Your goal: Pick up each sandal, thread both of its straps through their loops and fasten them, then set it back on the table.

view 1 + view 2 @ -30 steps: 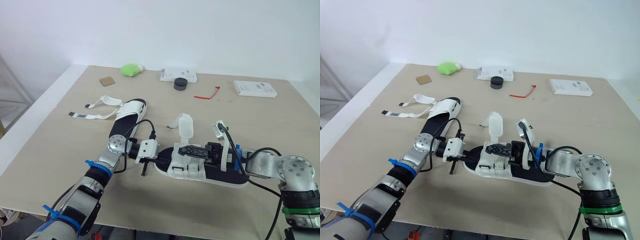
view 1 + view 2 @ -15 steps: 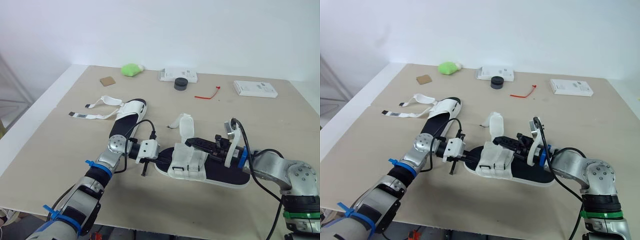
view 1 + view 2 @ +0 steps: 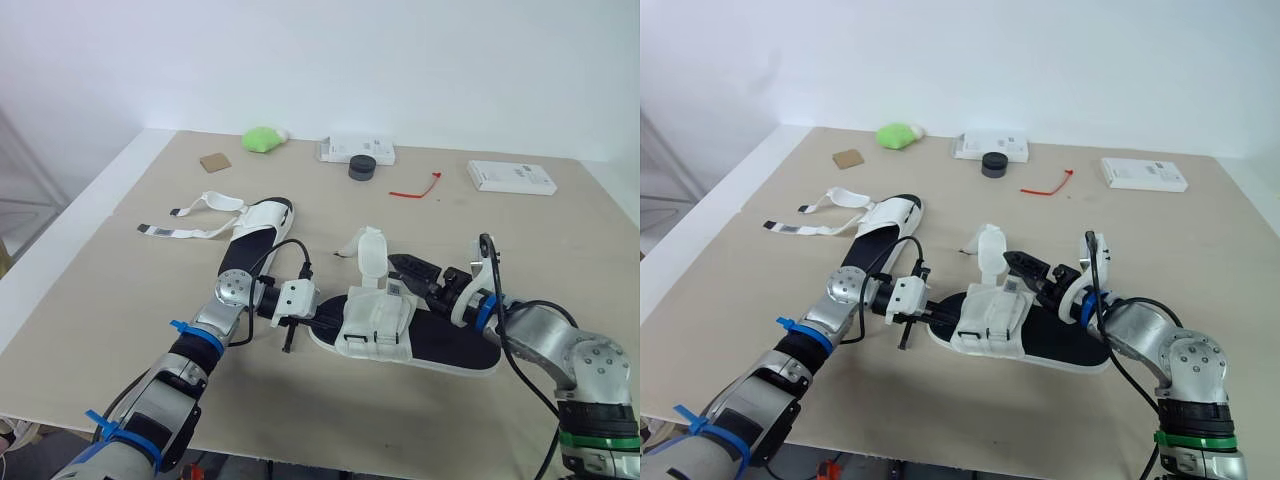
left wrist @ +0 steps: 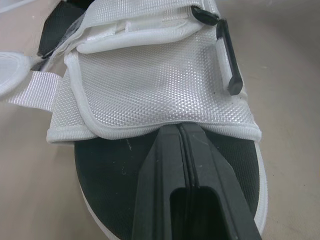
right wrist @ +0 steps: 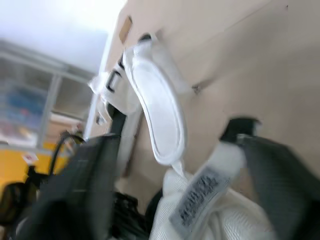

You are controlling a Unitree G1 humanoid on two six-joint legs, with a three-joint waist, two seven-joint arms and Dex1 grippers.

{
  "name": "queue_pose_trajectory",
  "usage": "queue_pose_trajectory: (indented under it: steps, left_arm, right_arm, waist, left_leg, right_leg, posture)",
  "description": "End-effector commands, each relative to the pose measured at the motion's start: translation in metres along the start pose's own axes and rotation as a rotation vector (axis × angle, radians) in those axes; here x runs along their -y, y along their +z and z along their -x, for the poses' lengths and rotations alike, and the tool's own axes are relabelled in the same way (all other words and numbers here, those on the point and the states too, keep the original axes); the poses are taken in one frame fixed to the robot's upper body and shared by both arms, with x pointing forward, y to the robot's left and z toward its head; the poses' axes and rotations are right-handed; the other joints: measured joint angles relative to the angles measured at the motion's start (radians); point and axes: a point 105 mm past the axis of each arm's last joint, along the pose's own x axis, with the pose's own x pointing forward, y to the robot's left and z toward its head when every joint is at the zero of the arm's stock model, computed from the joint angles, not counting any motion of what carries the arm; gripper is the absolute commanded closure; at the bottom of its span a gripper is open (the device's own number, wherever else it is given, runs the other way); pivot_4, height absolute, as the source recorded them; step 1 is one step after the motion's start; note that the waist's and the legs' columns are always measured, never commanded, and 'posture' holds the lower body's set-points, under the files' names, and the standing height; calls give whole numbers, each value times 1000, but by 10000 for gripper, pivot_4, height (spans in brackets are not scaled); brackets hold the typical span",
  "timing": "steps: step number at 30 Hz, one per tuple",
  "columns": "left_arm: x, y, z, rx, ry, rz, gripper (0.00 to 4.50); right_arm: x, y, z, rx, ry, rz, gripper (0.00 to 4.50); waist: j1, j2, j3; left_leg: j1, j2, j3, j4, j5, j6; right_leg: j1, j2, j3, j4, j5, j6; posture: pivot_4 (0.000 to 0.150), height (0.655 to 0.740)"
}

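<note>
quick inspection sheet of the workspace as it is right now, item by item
surface: beige table, no spills seen
job's things: near sandal flat on the table, one strap standing up unfastened; far sandal with its loose straps spread on the table
clutter: green lump, brown card, white box with a black puck by it, red tie, second white box, all toward the far edge
hands: left hand shut, tips over the near sandal's toe; right hand open, beside the upright strap
cables: left cable and right cable, black, looping off the forearms
surroundings: white wall behind the table
</note>
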Motion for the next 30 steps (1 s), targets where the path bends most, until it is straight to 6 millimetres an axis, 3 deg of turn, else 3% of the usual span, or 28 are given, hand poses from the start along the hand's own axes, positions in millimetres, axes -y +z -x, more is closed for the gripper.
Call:
queue_pose_trajectory:
  steps: [1,5,11,15,22,27,30]
  left_arm:
    - [55,-57,-2,-195,-156,217,45000]
    - [54,-57,-1,-196,-156,218,45000]
    - [53,-57,-1,-201,-165,214,45000]
    - [51,-56,-2,-201,-165,209,45000]
    - [49,-55,-1,-197,-145,202,45000]
    - [49,-56,2,-198,-122,211,45000]
    - [51,-57,2,-200,-117,214,45000]
  right_arm:
    - [-12,7,4,11,45,27,2528]
    - [-18,15,5,3,58,85,2528]
    - [-30,70,-1,-65,30,246,2528]
    - [-26,89,-16,-132,-29,304,2528]
    - [-39,83,-40,-312,34,291,2528]
    - [-56,64,-38,-468,147,291,2528]
    - [-55,52,-38,-536,161,296,2528]
  waist:
    - [0,1,0]
    - [0,2,1]
    - [-3,11,8]
    - [-2,9,6]
    - [0,13,7]
    - [0,13,7]
    - [0,14,7]
  left_leg:
    - [0,0,0,0,0,0]
    - [0,0,0,0,0,0]
    - [-1,-1,5,0,2,3]
    - [-2,1,11,-2,2,6]
    - [-6,-2,13,-2,2,8]
    - [-8,-3,12,-1,2,8]
    - [-8,-3,12,-1,2,8]
  right_leg:
    - [0,0,0,0,0,0]
    - [0,0,-1,0,0,0]
    - [-3,1,0,0,0,-1]
    - [-4,2,0,-1,1,-1]
    - [-8,2,0,-1,4,-4]
    - [-8,3,-2,-1,5,-3]
    - [-8,3,-2,-1,5,-3]
  posture:
    - [1500,7400]
    - [1500,7400]
    - [1500,7400]
    - [1500,7400]
    - [1500,7400]
    - [1500,7400]
    - [1500,7400]
